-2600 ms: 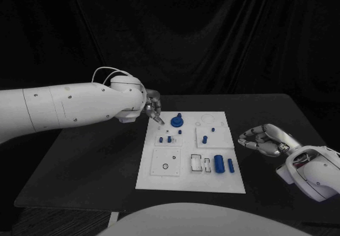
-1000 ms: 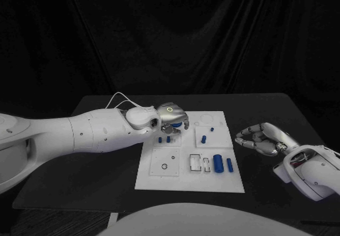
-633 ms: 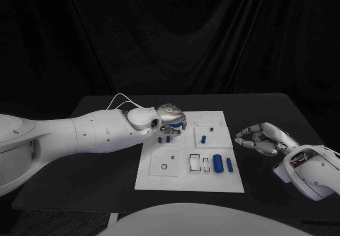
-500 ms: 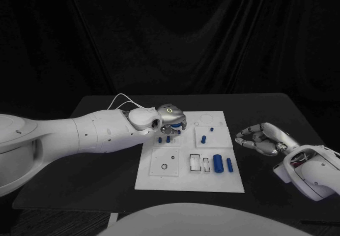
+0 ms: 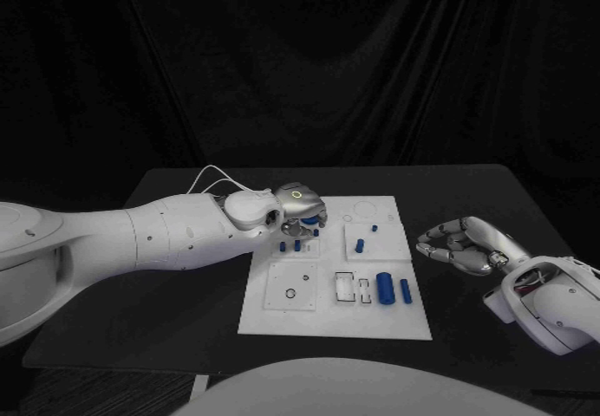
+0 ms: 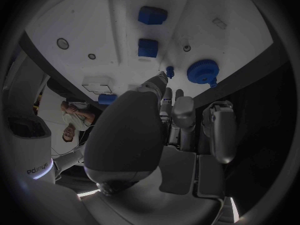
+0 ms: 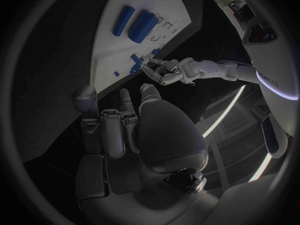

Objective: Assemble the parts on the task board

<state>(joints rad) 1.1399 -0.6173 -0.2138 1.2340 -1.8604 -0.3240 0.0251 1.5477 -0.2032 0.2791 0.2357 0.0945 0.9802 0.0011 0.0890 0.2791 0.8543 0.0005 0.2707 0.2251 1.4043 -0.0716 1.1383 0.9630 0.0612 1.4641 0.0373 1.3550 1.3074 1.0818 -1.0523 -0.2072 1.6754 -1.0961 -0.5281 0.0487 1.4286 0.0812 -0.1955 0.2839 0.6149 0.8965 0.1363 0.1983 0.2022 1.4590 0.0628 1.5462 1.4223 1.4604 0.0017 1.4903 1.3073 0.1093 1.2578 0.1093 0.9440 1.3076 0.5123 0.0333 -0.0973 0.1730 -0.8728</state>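
The task board point(image 5: 335, 321) is lying in the middle of the black table point(image 5: 163, 286), and everything here is placed against it. The left hand point(image 5: 300, 208) is hanging over the board's far left corner, fingers pointing down toward the blue gear-shaped part point(image 6: 202, 71) standing there. In the left wrist view one fingertip point(image 6: 160, 80) is sitting just beside a small blue peg point(image 6: 169, 70), next to the gear; whether it is touching either piece cannot be told. The fingers are lying curled and close together, holding nothing that shows.

Two short blue blocks point(image 5: 290, 246) are standing in the board's left middle field, just nearside of the left hand. Two blue cylinders point(image 5: 393, 289) are lying side by side near the board's right edge, beside a pair of rectangular slots point(image 5: 353, 289).

The right hand point(image 5: 460, 245) is hovering off the board's right edge, over bare table, its fingers curling inward around nothing. Open table is running along the board's left, right and near sides.
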